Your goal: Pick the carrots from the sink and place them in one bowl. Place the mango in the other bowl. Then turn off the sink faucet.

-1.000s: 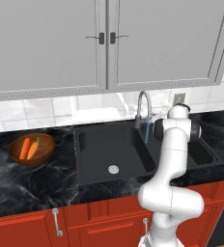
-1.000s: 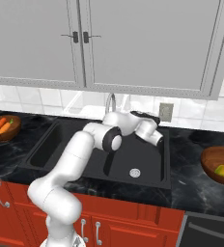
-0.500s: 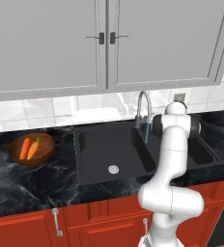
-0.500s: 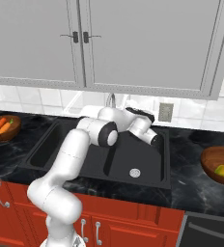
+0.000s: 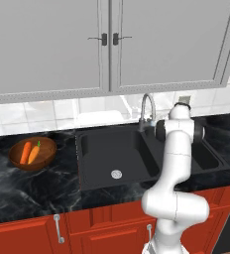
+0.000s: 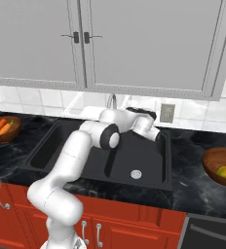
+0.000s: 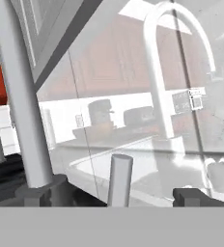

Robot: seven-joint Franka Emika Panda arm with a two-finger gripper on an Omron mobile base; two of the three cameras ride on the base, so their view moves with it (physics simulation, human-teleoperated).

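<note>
— Carrots, two small orange tapered ones: location?
— Both lie in the round brown wooden bowl on the black marble counter, left of the black double-basin sink.
— Mango?
— Yellow-green, in the other wooden bowl, right of the sink.
— Gripper?
— Fingers apart, empty, beside the slim silver gooseneck faucet.

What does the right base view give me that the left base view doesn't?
Right base view alone: the wooden bowl with the mango on the counter right of the sink, and the robot's claw by the faucet. Left base view alone: the faucet's whole arched spout, unblocked. Both: the bowl with two carrots on the left counter, the black double sink, and the grey cabinets above.
</note>
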